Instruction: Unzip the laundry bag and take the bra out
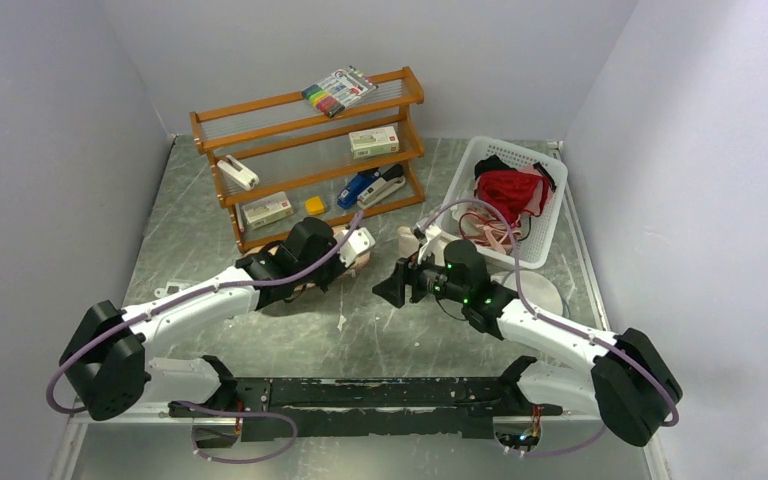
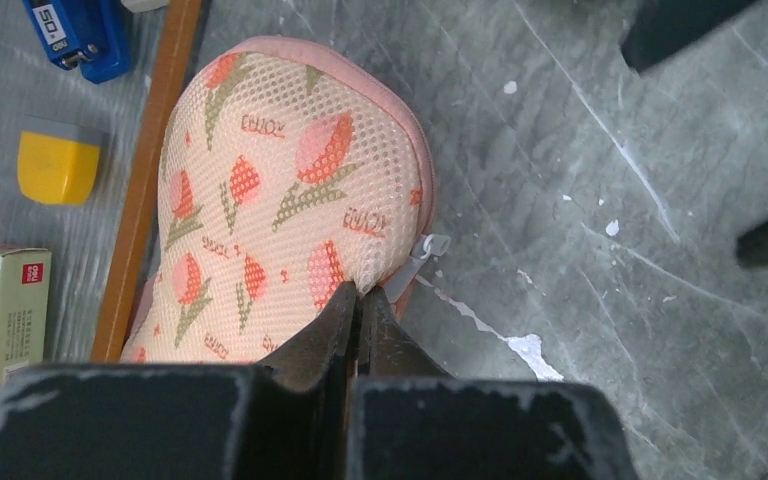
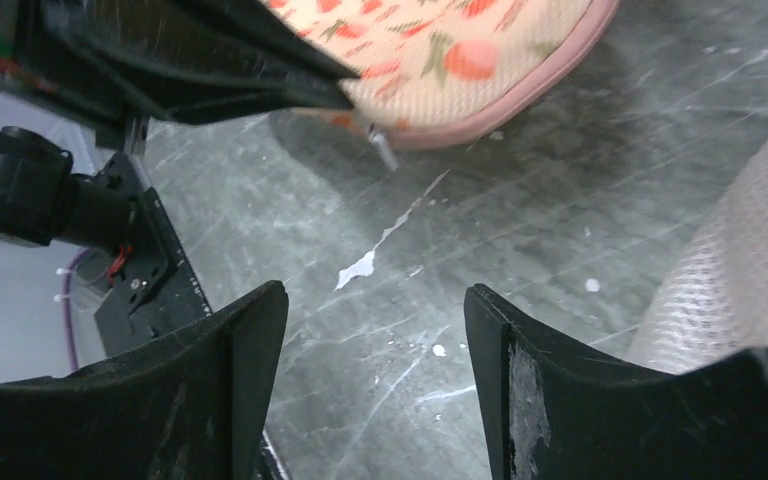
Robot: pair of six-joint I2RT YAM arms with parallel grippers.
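Laundry bag (image 2: 280, 200) on scratched grey tabletop (image 2: 610, 330), pinched by left hand (image 2: 357, 298); right hand (image 3: 372, 295) spread.

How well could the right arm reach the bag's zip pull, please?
Probably yes: only bare table separates the open right gripper from the zip pull, though the left gripper sits close.

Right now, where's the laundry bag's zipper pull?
Left wrist view: the zipper pull sits at the right edge of the laundry bag, just beyond the shut left gripper. Right wrist view: ahead of the open right gripper.
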